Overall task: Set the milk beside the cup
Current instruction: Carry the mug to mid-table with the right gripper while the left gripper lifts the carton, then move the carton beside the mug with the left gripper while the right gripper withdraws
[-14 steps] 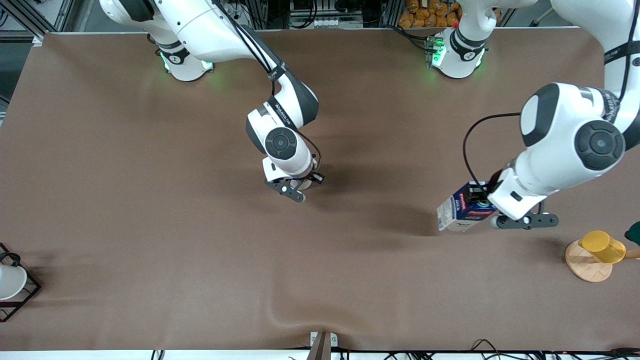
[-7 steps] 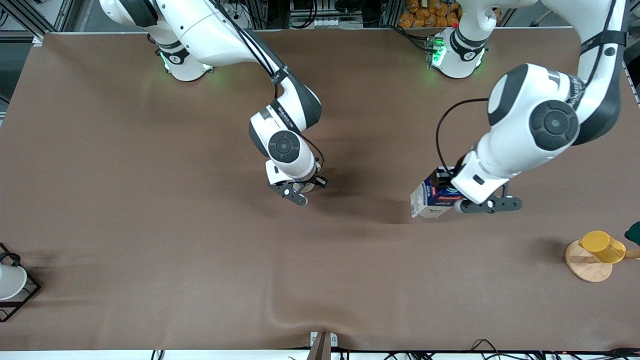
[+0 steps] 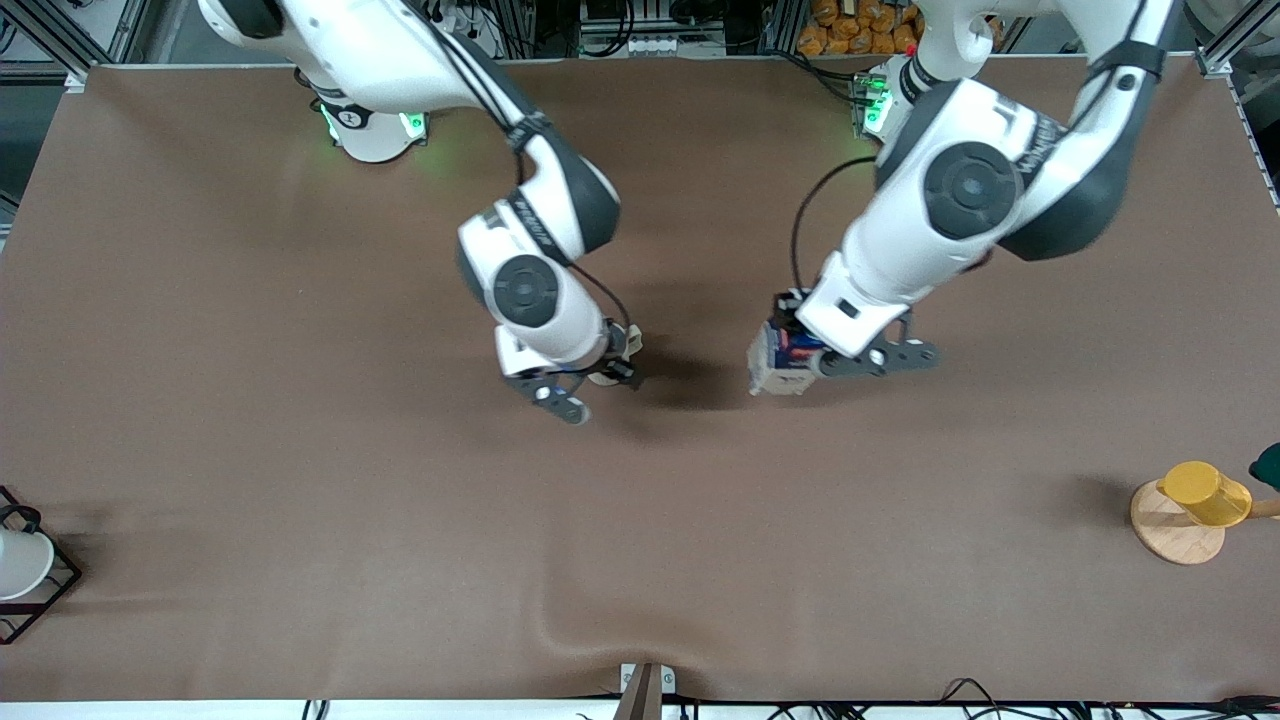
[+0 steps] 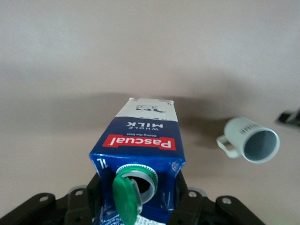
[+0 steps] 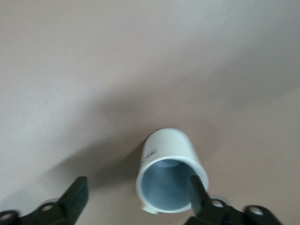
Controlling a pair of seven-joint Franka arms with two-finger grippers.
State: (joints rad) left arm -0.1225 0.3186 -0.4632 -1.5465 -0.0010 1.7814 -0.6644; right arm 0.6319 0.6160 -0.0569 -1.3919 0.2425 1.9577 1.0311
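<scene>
My left gripper [image 3: 805,352] is shut on the milk [image 3: 776,366], a dark-blue carton with a red label band, and holds it tilted over the middle of the table. In the left wrist view the milk [image 4: 140,145] fills the space between my left gripper's [image 4: 138,208] jaws, with its green cap [image 4: 126,197] flipped open. The cup [image 4: 251,143] stands a short way off, toward the right arm's end. My right gripper [image 3: 590,387] is open over the cup [image 3: 604,378]. In the right wrist view one finger [image 5: 199,190] lies at the cup's [image 5: 166,159] rim and the other finger [image 5: 77,197] is well clear.
A yellow cup [image 3: 1205,492] on a wooden disc [image 3: 1170,535] stands near the left arm's end. A white cup [image 3: 18,562] in a black wire rack [image 3: 60,585] sits at the right arm's end. The brown cloth has a wrinkle [image 3: 560,630] near the front edge.
My left arm has carried the milk across the table toward the cup. My right gripper has shifted slightly toward the right arm's end, staying at the cup.
</scene>
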